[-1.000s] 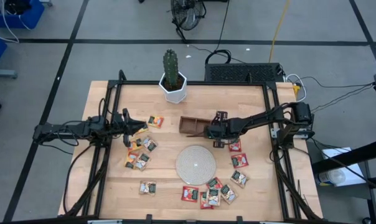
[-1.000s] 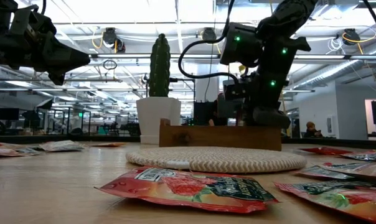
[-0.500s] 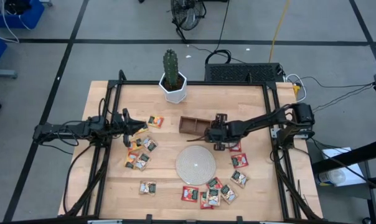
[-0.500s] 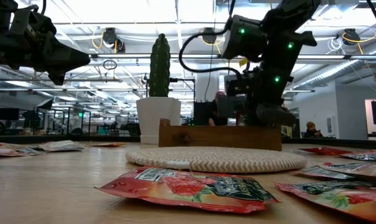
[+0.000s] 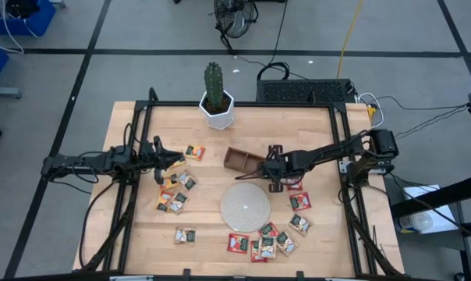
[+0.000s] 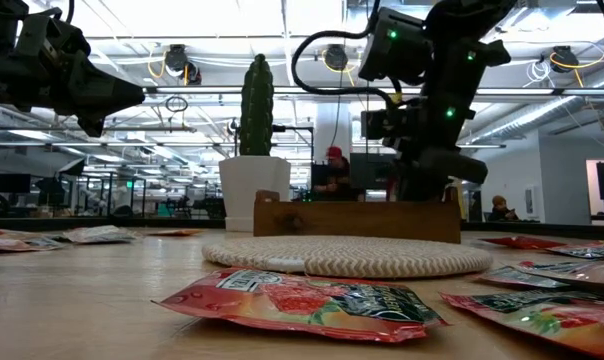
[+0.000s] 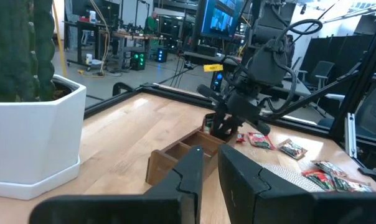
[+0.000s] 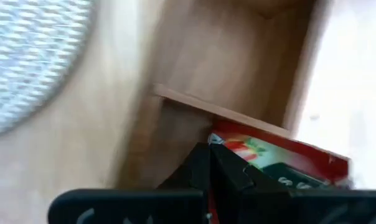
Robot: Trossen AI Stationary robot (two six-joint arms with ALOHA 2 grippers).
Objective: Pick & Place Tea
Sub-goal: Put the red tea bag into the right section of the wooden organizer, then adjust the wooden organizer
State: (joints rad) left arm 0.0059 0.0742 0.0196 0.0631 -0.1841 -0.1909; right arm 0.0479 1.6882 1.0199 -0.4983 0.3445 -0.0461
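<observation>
The right gripper (image 5: 260,165) is pinched tight on a red tea sachet (image 8: 278,163), holding it over the end compartment of the brown wooden tray (image 5: 241,159) on the side away from the cactus pot (image 5: 217,110); the right wrist view shows the sachet's red wrapper right at the closed fingertips (image 8: 208,167), above the tray's inner divider. The tray lies between the cactus pot and the round woven disc (image 5: 246,206), just beside the disc's far edge. More loose tea sachets (image 5: 264,241) lie scattered around the disc: a cluster past its near edge, a few (image 5: 299,200) on the right arm's side of it, and another group (image 5: 177,187) well off toward the left arm. The left gripper (image 5: 176,158) hovers above the table beside that group, away from the tray, its fingers (image 7: 191,177) close together with a slim gap and nothing between them.
</observation>
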